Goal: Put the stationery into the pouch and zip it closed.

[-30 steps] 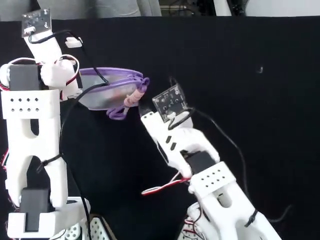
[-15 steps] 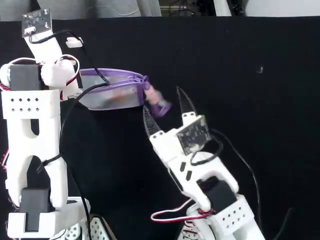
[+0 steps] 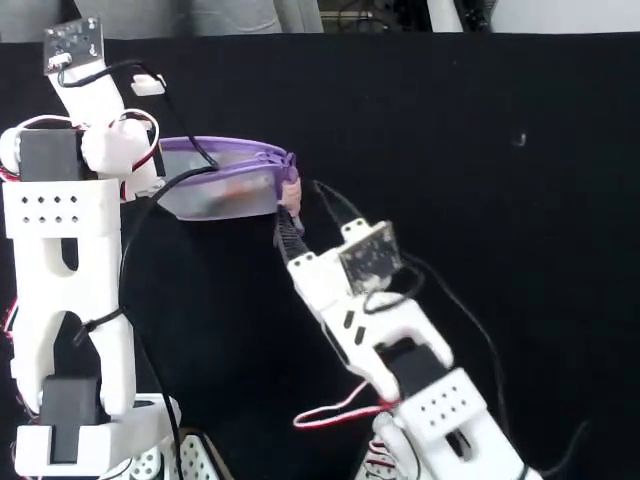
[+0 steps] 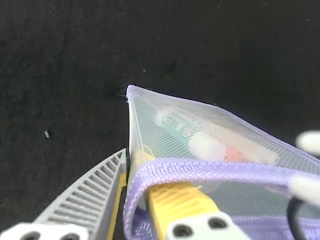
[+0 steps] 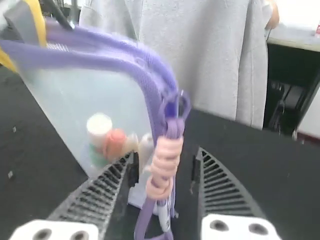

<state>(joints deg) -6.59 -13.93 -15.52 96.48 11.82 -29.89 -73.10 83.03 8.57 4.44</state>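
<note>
Toward the far left of the desk (image 3: 500, 120), the left gripper (image 4: 134, 167) is clamping the pouch (image 3: 225, 185) by its purple rim, with 1 finger inside the mouth and 1 outside. It is holding the pouch up, with the stationery (image 4: 210, 145) lying inside against the mesh wall. At the pouch's other end, the right gripper (image 5: 165, 154) is straddling the pink coiled zipper pull (image 5: 162, 170) with its jaws apart and is gripping nothing. Several things are looking risky from here. The pull is dangling loose, so closing jaws could be nudging it aside or pinching mesh and tape instead. A tug along the rim could be dragging the pouch out of the left gripper's hold, and with the mouth apparently open the 2 or 3 pieces inside could be spilling out. The finger sitting inside the mouth is also likely to be blocking the slider before the zip is fully closing. Black cloth is covering the desk from edge to edge, and beyond its far edge a person in grey clothes is standing and dark cables (image 3: 400, 12) are hanging in a dark space under another desk.
</note>
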